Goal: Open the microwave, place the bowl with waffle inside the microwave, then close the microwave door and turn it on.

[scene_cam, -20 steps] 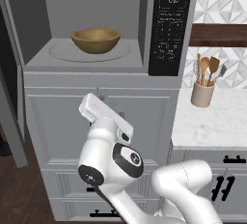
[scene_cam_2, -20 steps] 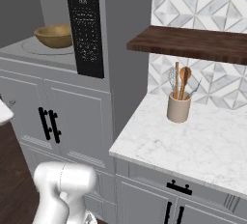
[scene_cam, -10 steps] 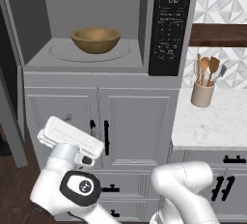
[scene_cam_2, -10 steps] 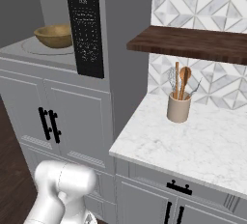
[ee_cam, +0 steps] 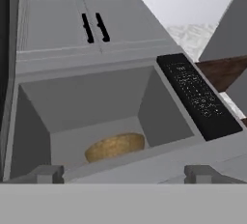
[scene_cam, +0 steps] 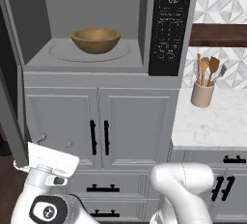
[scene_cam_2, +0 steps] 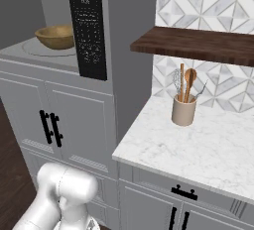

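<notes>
Microwave (scene_cam: 96, 30) cavity stands open, its door (scene_cam: 9, 107) swung out left, and the bowl with waffle (scene_cam: 96, 40) rests on the turntable inside, so we judge only closing and starting remain. Our gripper (ee_cam: 123, 174), jaws wide and empty, sits low, below the microwave. Bowl: shallow, round, brown wood; waffle hidden from us.

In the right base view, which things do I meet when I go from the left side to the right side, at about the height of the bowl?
Shallow brown wooden bowl in the grey microwave cavity → black button panel with display → dark wooden wall shelf → beige utensil cup with wooden spoons on the white marble counter.
</notes>
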Available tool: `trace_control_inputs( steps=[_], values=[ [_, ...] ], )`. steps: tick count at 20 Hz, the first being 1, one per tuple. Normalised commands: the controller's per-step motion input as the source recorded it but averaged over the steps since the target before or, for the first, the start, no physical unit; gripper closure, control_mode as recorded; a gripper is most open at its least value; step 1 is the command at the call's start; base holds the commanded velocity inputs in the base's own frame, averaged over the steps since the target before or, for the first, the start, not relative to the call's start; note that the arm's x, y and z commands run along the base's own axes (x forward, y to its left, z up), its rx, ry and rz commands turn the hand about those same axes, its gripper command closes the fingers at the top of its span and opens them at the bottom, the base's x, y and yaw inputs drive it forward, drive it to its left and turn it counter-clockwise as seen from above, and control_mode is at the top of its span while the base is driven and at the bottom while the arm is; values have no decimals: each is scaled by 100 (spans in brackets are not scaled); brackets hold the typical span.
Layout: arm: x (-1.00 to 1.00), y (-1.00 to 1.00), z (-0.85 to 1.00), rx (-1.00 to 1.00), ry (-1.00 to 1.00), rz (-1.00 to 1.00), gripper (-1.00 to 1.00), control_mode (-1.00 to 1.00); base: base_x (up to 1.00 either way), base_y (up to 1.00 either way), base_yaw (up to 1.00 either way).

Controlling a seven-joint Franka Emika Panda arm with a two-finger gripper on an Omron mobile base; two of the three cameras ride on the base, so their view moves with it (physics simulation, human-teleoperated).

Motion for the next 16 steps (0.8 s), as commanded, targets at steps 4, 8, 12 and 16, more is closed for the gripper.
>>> trace_control_inputs(
  steps=[4,8,12,16],
  values=[
    [0,71,-14,-19,-9,-12,100,-100,0,0,0],
    [-1,76,-3,-22,-3,-11,100,-100,0,0,0],
    [0,79,0,-26,0,-7,100,-100,0,0,0],
    [0,61,0,-21,0,-7,100,-100,0,0,0]
  ],
)
